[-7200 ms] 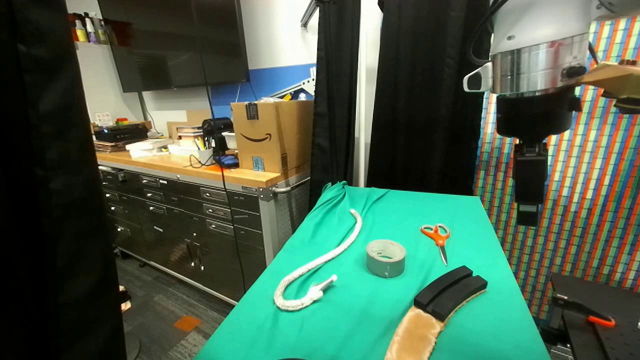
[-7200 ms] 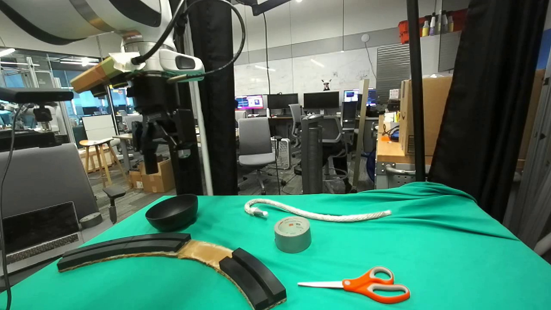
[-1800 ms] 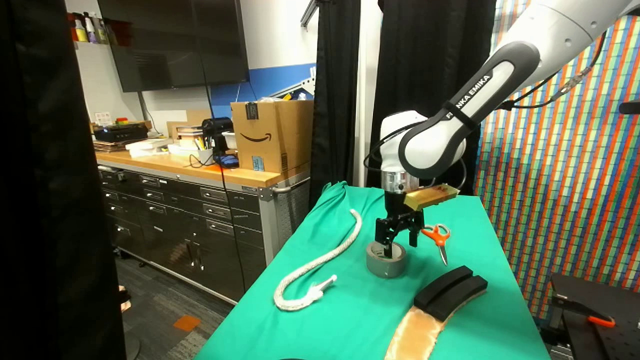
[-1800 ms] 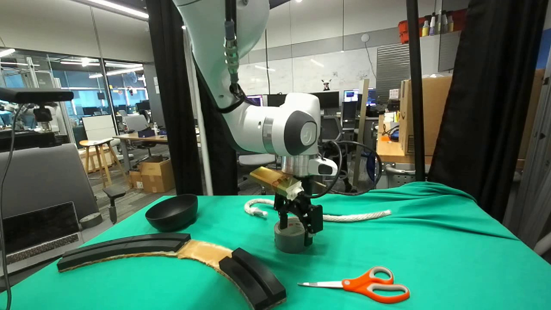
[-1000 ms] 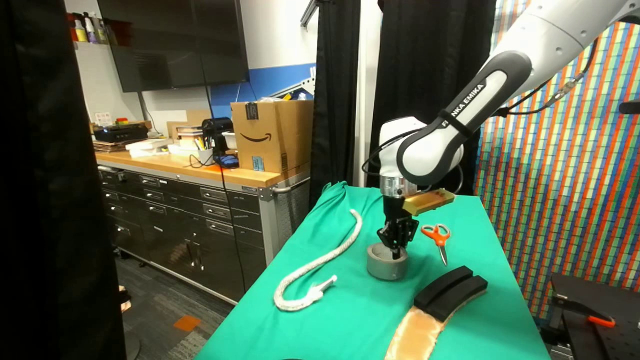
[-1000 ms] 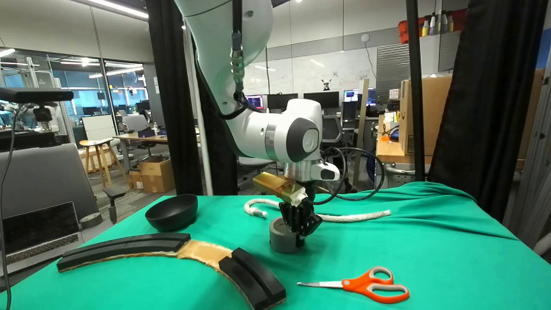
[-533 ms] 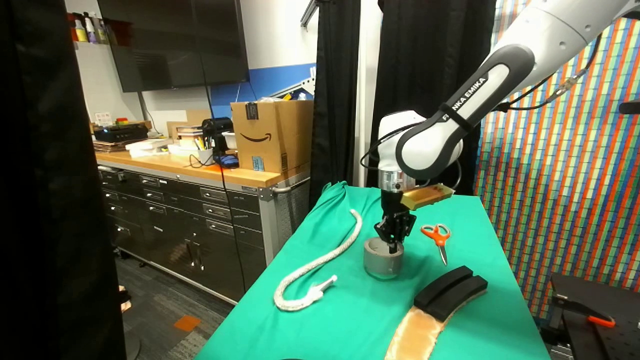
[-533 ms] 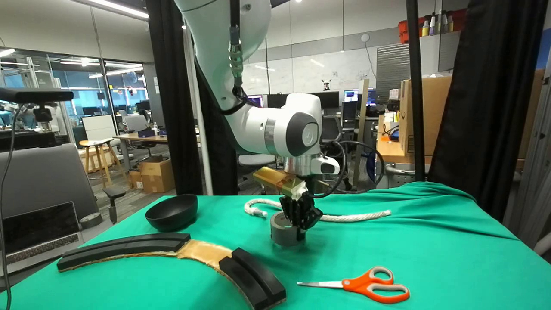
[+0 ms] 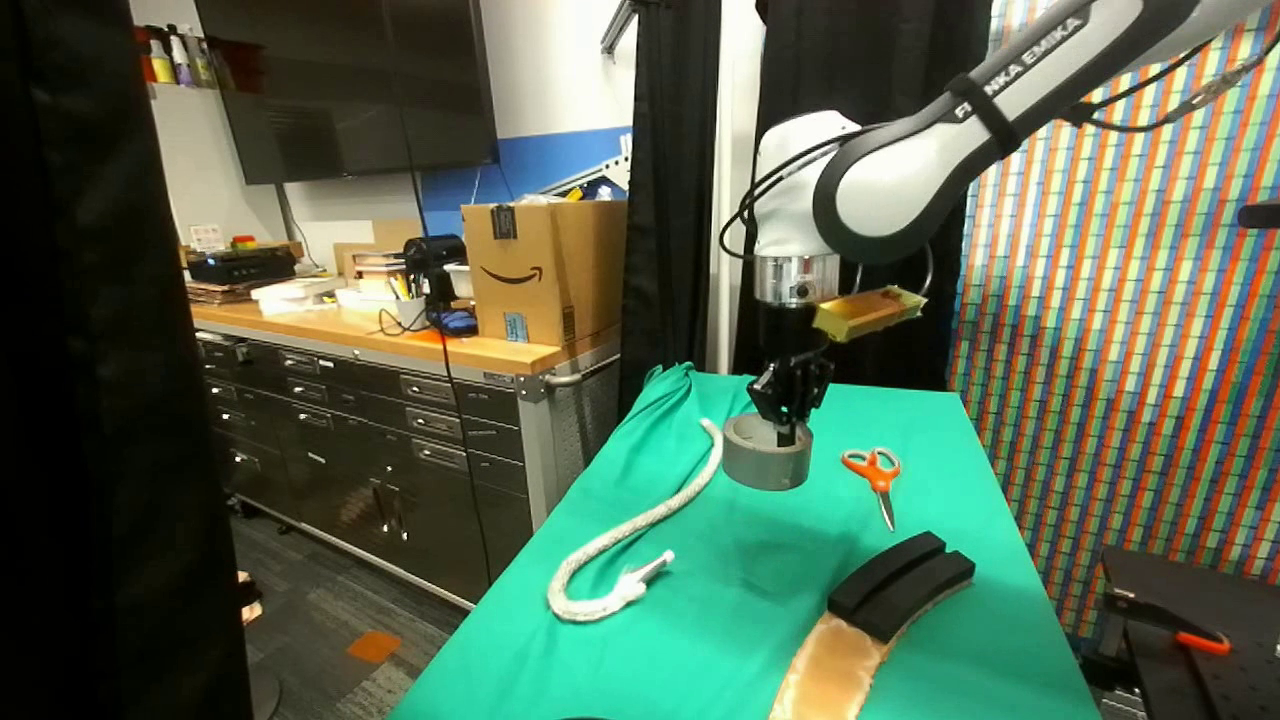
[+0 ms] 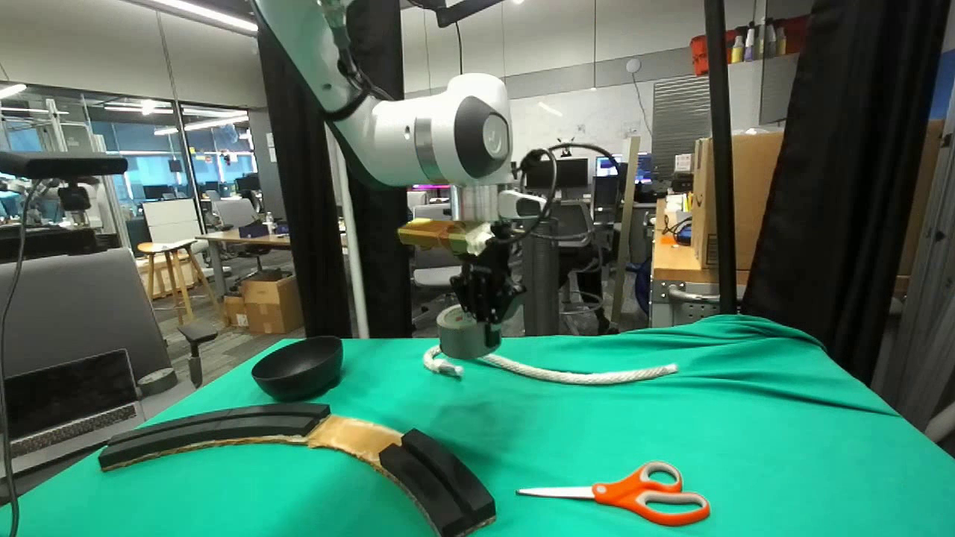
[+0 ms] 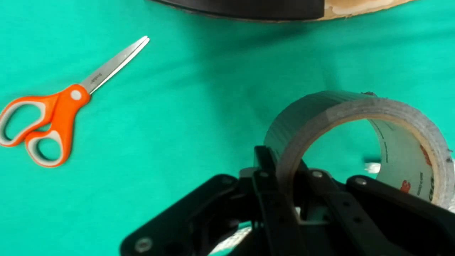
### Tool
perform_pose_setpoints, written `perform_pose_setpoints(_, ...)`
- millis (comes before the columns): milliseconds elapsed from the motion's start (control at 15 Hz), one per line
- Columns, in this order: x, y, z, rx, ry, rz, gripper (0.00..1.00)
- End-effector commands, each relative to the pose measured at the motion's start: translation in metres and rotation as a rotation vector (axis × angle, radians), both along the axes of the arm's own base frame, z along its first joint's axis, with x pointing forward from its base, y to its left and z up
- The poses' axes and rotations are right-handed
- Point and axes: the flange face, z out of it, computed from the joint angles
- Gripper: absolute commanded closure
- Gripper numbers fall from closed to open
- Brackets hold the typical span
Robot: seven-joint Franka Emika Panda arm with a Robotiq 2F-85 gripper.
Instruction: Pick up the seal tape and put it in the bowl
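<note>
Above the green cloth (image 10: pixel 746 432), my gripper (image 11: pixel 282 161) pinches the tape (image 9: pixel 766 468) by its wall, one finger inside, one outside, exact contact hard to see, so it can, I judge, drop freely into the bowl (image 10: pixel 295 377).

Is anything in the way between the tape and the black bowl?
Nothing I can see. The gripper holds the tape above the green cloth, and the bowl is uncovered. The rope lies on the cloth, so the tape should probably pass over it.
</note>
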Motion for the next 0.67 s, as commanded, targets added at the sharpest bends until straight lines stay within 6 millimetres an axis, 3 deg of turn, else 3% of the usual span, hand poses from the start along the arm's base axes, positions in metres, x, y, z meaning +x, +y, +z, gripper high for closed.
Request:
perform_pose_setpoints(0,-0.028,0.052,0.051,-0.048,-0.009,0.09,0.91)
perform_pose_setpoints(267,-0.046,0.126,0.075,-0.048,0.005,0.214,0.91)
perform_pose_setpoints(600,-0.057,0.211,0.065,-0.022,0.002,0.351,0.91)
